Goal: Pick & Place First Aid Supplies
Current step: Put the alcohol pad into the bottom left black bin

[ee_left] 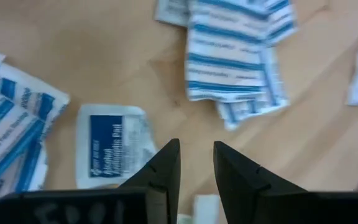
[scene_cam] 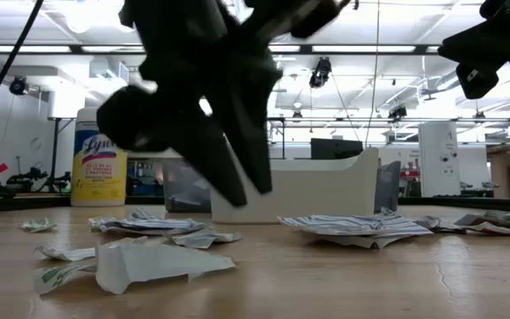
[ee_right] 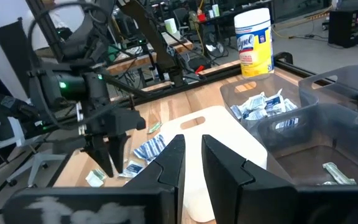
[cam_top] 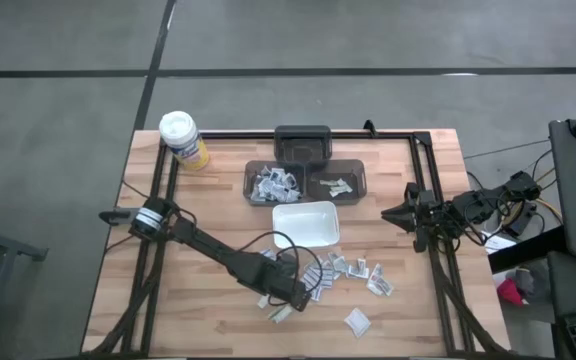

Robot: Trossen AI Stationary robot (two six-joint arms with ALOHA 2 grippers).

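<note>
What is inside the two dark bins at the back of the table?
The left dark bin holds a heap of white and blue packets. The right dark bin holds a few greenish packets. Whatever lies beneath the heap is covered, so it cannot be seen.

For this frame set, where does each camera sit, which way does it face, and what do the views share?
High: overhead, looking straight down; both arms, white tray.
Low: table height, looking level; left gripper above loose packets.
Left wrist: looks down past open fingers at packets.
Right wrist: at the table's right side, past right gripper, sees yellow canister.
Shared: tray, canister, left gripper.
</note>
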